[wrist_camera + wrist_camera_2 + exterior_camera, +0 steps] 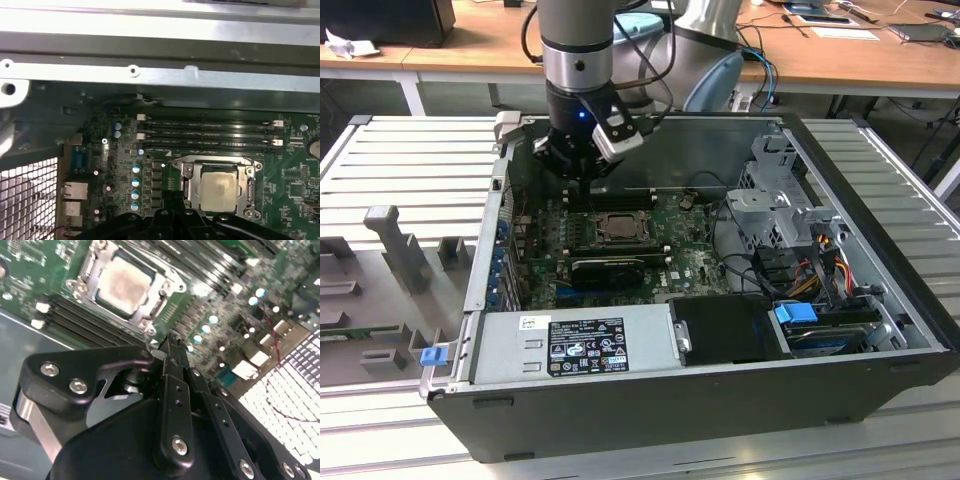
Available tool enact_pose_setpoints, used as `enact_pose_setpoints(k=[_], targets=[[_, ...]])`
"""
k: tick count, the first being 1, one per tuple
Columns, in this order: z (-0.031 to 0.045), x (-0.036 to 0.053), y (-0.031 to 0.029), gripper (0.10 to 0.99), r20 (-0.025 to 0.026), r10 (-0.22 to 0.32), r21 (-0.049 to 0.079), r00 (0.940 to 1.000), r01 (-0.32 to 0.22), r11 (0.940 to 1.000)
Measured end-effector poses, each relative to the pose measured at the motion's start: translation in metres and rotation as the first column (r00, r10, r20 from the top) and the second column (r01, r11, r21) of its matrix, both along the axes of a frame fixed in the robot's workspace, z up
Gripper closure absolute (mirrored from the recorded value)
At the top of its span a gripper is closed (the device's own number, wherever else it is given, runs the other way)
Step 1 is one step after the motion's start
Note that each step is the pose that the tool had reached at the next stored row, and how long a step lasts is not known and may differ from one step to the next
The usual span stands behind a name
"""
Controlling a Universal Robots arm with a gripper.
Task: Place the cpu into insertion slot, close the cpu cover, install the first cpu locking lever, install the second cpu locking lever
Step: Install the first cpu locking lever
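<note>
**End effector closed and empty beside the loaded cpu socket**

End effector (582, 182) hangs from the arm inside the open computer case (880, 330), over the far part of the motherboard (695, 262) as seen in the exterior view. In the second wrist view, the black fingers (172, 390) meet at their tips and nothing is gripped between them. The end effector (172, 343) sits near one corner of the cpu socket. Whether it touches the board cannot be determined.

The cpu (218, 189) lies flat in the insertion slot with its grey metal top facing up. The cpu cover (186, 186) lies down around it, and the chip shows through the open middle window. The second wrist view gives the same arrangement: cpu (125, 284) framed by the cpu cover (150, 310).

Surrounding parts:
- Memory slots (207, 135) run in parallel rows just beside the socket, between it and the case wall.
- A row of blue-topped capacitors (135, 187) stands near the socket.
- A long black card (610, 268) sits on the near side of the socket in the exterior view.
- A silver power supply (570, 345) occupies the near edge of the case.
- A drive cage (775, 200) stands toward the exterior view's right.

The case rests on a ribbed metal bench (410, 150).
</note>
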State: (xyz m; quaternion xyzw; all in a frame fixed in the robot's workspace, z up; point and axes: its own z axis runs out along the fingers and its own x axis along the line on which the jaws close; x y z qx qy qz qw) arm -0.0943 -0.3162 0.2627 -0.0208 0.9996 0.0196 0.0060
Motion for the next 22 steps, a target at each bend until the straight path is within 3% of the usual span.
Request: enact_pose_setpoints(k=[3,6,13,18,20,22], targets=[[-0.0002,-0.0114,0.0003,0.980,0.0002,0.000,0.000,1.0000,0.000,1.0000],[-0.0007,-0.0161,0.0042,0.980,0.0002,0.001,0.000,1.0000,-0.001,1.0000],[-0.0048,-0.0170,0.0272,0.980,0.0002,0.001,0.000,1.0000,-0.001,1.0000],[-0.0059,-0.0047,0.0310,0.980,0.0002,0.001,0.000,1.0000,-0.001,1.0000],[-0.0075,0.0079,0.0323,0.980,0.0002,0.001,0.000,1.0000,-0.001,1.0000],[-0.0103,0.0259,0.0347,0.980,0.0000,0.001,0.000,1.0000,-0.001,1.0000]])
